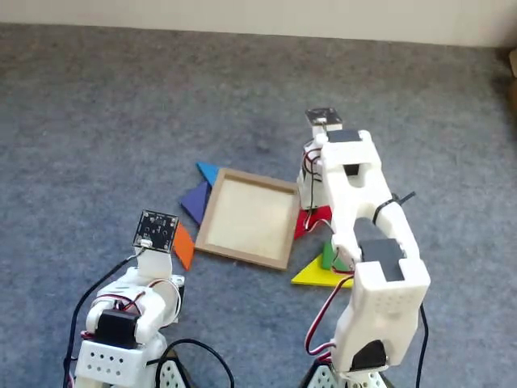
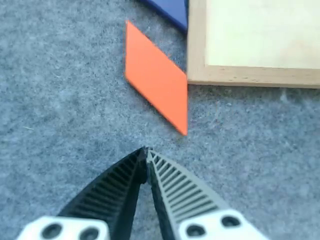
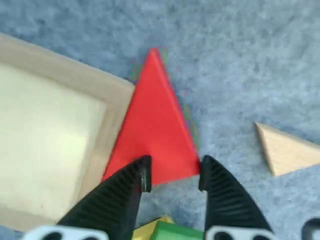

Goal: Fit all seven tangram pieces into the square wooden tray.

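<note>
The square wooden tray (image 1: 249, 257) lies mid-table with nothing in it. A red triangle (image 3: 155, 125) lies against the tray rim (image 3: 120, 100) on its right side. My right gripper (image 3: 174, 172) is open just above it, one finger at the right end of the triangle's short edge, the other over the middle of that edge. An orange parallelogram (image 2: 157, 77) lies flat beside the tray's near left corner (image 2: 197, 75). My left gripper (image 2: 146, 152) is shut and holds nothing, its tips a short way from the orange piece. In the high view the orange piece (image 1: 184, 245) lies just ahead of the left arm.
A dark blue triangle (image 1: 198, 200) and a light blue piece (image 1: 208, 172) lie at the tray's left side. A yellow triangle (image 1: 319, 275) and a green piece (image 1: 329, 255) lie under the right arm. A plain wooden triangle (image 3: 285, 147) lies on the grey carpet near the red one.
</note>
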